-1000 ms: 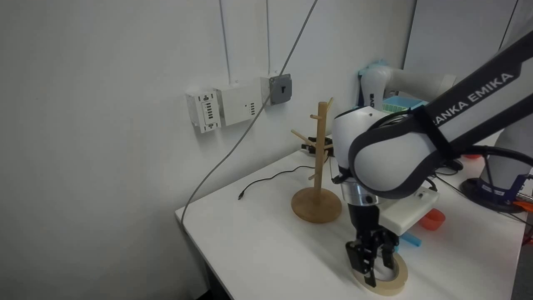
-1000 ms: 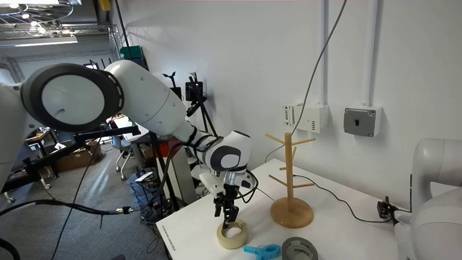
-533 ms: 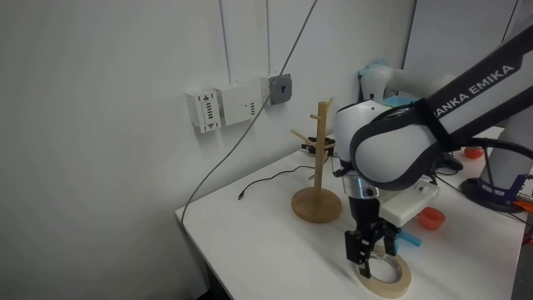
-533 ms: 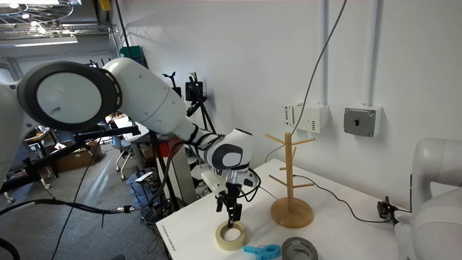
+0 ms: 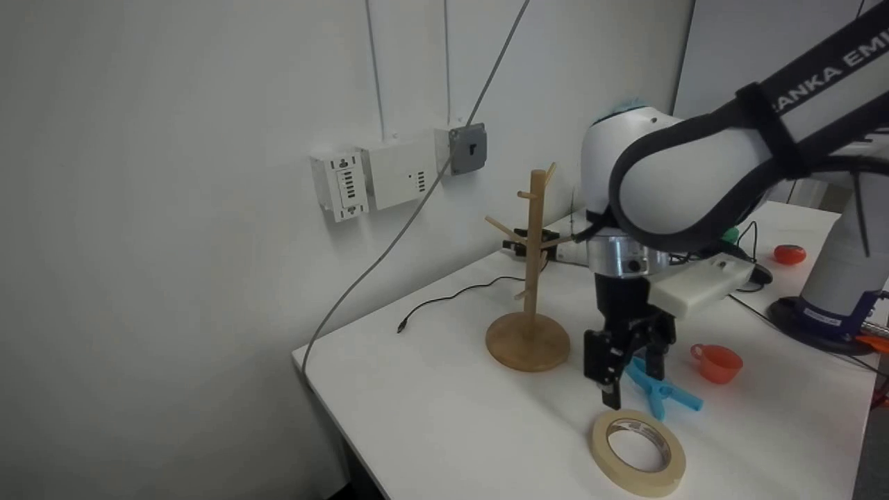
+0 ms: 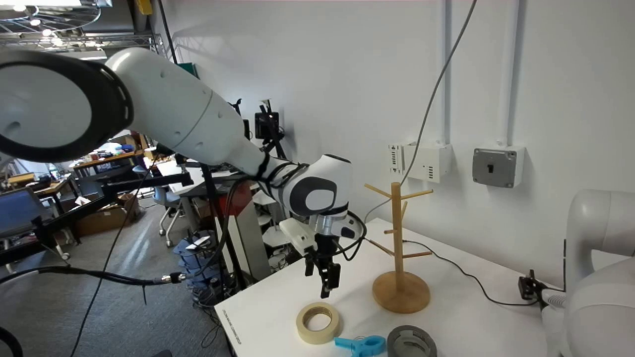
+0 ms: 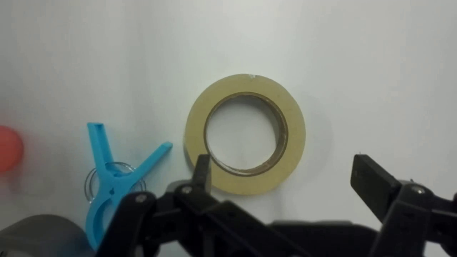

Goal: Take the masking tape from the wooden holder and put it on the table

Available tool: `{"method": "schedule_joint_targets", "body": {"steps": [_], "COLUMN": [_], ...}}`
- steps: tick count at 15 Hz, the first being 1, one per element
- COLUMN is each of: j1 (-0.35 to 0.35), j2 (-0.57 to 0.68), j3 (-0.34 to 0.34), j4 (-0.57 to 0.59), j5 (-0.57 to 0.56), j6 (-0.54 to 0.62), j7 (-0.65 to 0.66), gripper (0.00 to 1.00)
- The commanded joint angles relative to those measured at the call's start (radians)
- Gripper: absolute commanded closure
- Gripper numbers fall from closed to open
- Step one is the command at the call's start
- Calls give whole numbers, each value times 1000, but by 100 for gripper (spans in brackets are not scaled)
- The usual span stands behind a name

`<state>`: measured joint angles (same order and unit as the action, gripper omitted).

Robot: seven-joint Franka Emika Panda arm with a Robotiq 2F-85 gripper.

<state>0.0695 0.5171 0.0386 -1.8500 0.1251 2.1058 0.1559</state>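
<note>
Worktop (image 5: 430, 417), white, its straight edge visible in both exterior views. Wooden holder (image 6: 398, 248), upright on its round base. Gripper (image 7: 282, 159), suspended above the worktop, jaws spread wide. Masking tape (image 7: 246, 185), lying flat on the worktop, apart from gripper and holder. Blue clamp (image 7: 116, 184), just beside the tape. Red cup (image 5: 720, 364), farther off.

This is looking like a robotics lab. Over a white table (image 5: 444, 410) a Franka Emika arm (image 5: 694, 173) is bearing its maker's lettering (image 5: 823, 78), and a second robot arm (image 6: 603, 277) is standing nearby. A castored chair (image 6: 167, 196), a desk (image 6: 182, 188) and a cardboard box (image 6: 111, 223) are sharing a grey floor (image 6: 158, 312); a metal truss (image 6: 99, 42) is hanging overhead; conduits (image 6: 510, 79) are climbing the wall (image 6: 322, 74) above a switch box (image 6: 494, 167).
</note>
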Motion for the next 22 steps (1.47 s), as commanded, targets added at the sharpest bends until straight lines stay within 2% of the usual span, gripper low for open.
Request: {"method": "schedule_joint_targets", "body": {"steps": [1,6,12,22], "j1": [-17,-15,-10,-22], "j2": [-132,-263,-408,-603], "j3": [-6,-17,-20,-17], "j4": [-109,-206,-327,-494], "j5": [4,-4,-30,-7], "j6": [53,127,285,481], "j7": [-26,-16,5,1], "gripper": [0,0,0,0]}}
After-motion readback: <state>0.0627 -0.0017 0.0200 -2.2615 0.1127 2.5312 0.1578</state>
